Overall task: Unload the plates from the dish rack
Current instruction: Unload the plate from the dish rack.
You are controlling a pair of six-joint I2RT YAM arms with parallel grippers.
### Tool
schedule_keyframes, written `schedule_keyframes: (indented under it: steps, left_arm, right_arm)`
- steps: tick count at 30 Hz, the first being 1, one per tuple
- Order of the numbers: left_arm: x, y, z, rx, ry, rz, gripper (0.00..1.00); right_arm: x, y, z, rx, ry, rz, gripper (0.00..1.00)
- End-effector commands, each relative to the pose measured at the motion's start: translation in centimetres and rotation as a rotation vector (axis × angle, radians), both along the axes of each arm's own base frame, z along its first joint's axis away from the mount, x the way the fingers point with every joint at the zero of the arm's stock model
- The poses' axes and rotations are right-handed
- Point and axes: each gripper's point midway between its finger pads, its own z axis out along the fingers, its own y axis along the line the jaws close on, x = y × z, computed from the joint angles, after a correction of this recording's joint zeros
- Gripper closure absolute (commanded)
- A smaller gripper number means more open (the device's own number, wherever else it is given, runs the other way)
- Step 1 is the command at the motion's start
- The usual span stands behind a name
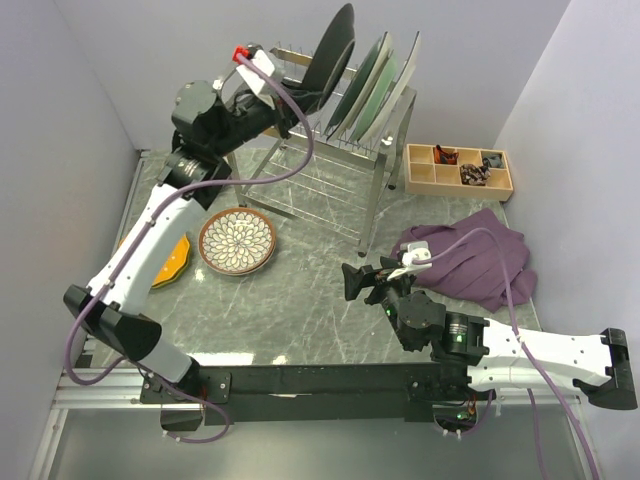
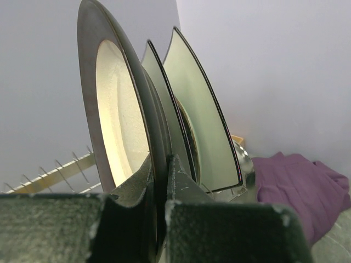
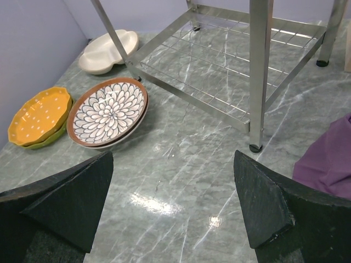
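Left wrist: hand seemingly on plate

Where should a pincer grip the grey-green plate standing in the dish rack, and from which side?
Probably its upper rim, from above. The grey-green plate stands on edge, leaning in the dish rack, so the thin rim fits between two fingers. The dark-rimmed plate, held in the left pincer, flanks its left; other plates crowd its right.
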Motion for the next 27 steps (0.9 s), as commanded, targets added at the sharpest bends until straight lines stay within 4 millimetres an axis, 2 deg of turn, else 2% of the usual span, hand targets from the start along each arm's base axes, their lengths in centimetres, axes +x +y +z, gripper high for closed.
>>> schedule_keyframes:
  steps: [1, 7, 9, 10, 12, 13, 14, 15, 16, 18, 19, 20, 21, 22, 23, 27]
  left_arm:
    - [-6.8, 4.6, 12.2, -0.178, -0.417, 0.052, 0.99]
    - [-7.4, 5.4, 12.7, -0.178, -0.431, 0.078, 0.99]
    - [-7.2, 5.7, 12.2, -0.154, -0.425, 0.106, 0.99]
    - [-7.9, 6.4, 12.6, -0.155, -0.435, 0.127, 0.99]
    - [-7.6, 7.2, 12.1, -0.130, -0.419, 0.179, 0.99]
    - [-8.5, 8.0, 12.6, -0.131, -0.429, 0.197, 0.99]
    - [-8.6, 8.7, 12.7, -0.130, -0.424, 0.234, 0.99]
    - [-8.5, 9.2, 12.2, -0.103, -0.409, 0.265, 0.99]
    - [-9.9, 10.3, 12.9, -0.115, -0.423, 0.286, 0.99]
    - [-9.8, 11.8, 12.1, -0.116, -0.387, 0.365, 0.99]
    - [-10.9, 12.8, 12.0, -0.123, -0.373, 0.384, 0.99]
    - [-10.6, 12.9, 10.7, -0.111, -0.335, 0.396, 0.99]
    - [-10.6, 13.7, 10.3, -0.132, -0.302, 0.428, 0.99]
    - [-11.6, 14.4, 9.6, -0.137, -0.273, 0.438, 0.99]
    - [-10.9, 14.3, 7.4, -0.118, -0.215, 0.448, 0.99]
    - [-10.8, 15.8, 3.1, -0.095, -0.082, 0.528, 0.99]
  right_arm:
    - [0.1, -0.2, 2.0, 0.042, -0.018, -0.028, 0.04]
    - [0.1, -0.3, 2.1, 0.045, -0.021, -0.026, 0.04]
    - [0.0, -0.3, 2.1, 0.050, -0.020, -0.023, 0.04]
    - [0.0, -0.3, 2.0, 0.047, -0.020, -0.022, 0.04]
    - [0.0, -0.2, 2.1, 0.048, -0.020, -0.017, 0.04]
    - [0.0, -0.2, 2.1, 0.050, -0.019, -0.019, 0.04]
    - [0.0, -0.2, 2.1, 0.048, -0.019, -0.017, 0.04]
    - [0.0, -0.1, 2.1, 0.048, -0.019, -0.016, 0.04]
    - [0.0, -0.2, 2.1, 0.048, -0.019, -0.017, 0.04]
    - [0.0, -0.2, 2.2, 0.054, -0.019, -0.019, 0.04]
    - [0.0, -0.2, 2.1, 0.053, -0.019, -0.019, 0.04]
    - [0.0, -0.2, 2.0, 0.051, -0.017, -0.019, 0.04]
    - [0.0, -0.1, 2.1, 0.060, -0.015, -0.016, 0.04]
    - [-0.1, 0.0, 2.1, 0.064, -0.012, -0.006, 0.04]
    - [-0.2, 0.0, 2.4, 0.076, -0.013, 0.000, 0.04]
    - [-0.2, -0.3, 2.3, 0.090, -0.022, 0.001, 0.04]
